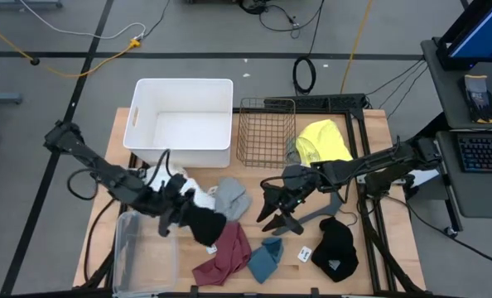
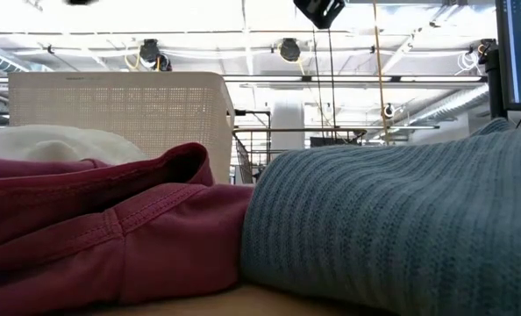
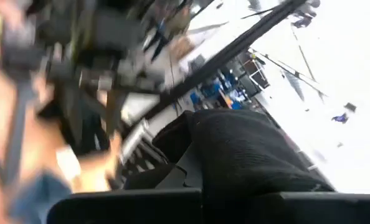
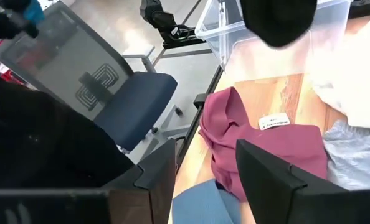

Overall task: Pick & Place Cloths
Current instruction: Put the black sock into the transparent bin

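Black cloth (image 1: 203,223) hangs pinched in left gripper (image 1: 182,217); a weak pinch could drop it. Right gripper (image 1: 277,217), near the table's middle, gapes empty.

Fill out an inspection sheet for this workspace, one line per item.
Surface: wooden table, bare wood at the right edge.
Job's things: yellow cloth, grey cloth, maroon cloth, teal cloth, white cloth; black cloth by the right edge.
Clutter: white bin, wire basket, clear bin, small white tag.
Grippers: left gripper shut on a second black cloth; right gripper open, empty, above the teal cloth.
Cables: yellow cable and black coil on the floor.
Surroundings: keyboard on a side desk.
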{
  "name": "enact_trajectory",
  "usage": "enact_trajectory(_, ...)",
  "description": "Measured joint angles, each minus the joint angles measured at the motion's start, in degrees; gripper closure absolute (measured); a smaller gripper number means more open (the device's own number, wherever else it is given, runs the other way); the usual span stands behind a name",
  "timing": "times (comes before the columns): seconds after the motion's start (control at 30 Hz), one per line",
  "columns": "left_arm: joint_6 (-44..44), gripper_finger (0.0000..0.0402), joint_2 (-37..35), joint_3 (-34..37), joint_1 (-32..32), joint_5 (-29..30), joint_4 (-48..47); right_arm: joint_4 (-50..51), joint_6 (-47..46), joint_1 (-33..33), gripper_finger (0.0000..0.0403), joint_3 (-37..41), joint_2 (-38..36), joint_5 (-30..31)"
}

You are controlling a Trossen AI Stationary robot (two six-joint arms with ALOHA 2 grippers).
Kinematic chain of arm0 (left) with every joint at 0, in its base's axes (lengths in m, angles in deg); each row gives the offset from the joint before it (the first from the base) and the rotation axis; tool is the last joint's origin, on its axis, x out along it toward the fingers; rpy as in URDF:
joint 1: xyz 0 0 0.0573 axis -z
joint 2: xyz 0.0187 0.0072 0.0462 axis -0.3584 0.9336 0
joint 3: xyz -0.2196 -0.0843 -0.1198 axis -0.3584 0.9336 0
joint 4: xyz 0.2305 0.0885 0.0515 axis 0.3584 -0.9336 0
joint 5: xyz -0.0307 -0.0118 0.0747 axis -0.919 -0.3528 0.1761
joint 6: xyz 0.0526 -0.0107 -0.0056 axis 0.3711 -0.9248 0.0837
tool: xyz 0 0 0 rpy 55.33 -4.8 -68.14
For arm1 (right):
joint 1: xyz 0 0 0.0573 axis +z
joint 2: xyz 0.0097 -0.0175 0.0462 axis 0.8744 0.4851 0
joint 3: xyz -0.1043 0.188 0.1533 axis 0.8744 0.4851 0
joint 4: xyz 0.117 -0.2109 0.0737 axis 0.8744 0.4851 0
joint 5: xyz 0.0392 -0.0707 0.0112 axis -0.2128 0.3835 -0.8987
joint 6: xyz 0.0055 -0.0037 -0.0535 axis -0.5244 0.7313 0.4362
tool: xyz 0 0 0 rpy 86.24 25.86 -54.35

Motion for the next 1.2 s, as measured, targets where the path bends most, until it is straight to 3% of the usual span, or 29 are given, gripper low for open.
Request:
enact_trajectory(0.17, -16.02, 0.0401, -3.99, 0.00, 4.21, -0.08, -7.10, -0.02, 1.46, 0.00, 0.0246, 0.00, -0.02, 0.13)
enact_trajectory(0.47, -27.93, 0.0401, -8.63, 0.00, 9.69, 0.06, -8.96, -0.02, 2.99, 0.00, 0.0247, 0.00, -0.02, 0.17)
enact_trajectory(0.63, -34.62, 0.0401, -10.32, 0.00, 12.27, -0.79, -16.71, -0.02, 2.99, 0.00, 0.0247, 0.00, -0.02, 0.18)
enact_trajectory(0.93, -52.11, 0.0401, -10.55, 0.00, 16.03, -10.20, -28.25, -0.02, 2.89, 0.00, 0.0247, 0.00, -0.02, 0.18)
enact_trajectory(1.2, -56.97, 0.0401, -10.55, 0.00, 17.79, -12.60, -30.08, -0.02, 2.84, 0.00, 0.0247, 0.00, -0.02, 0.17)
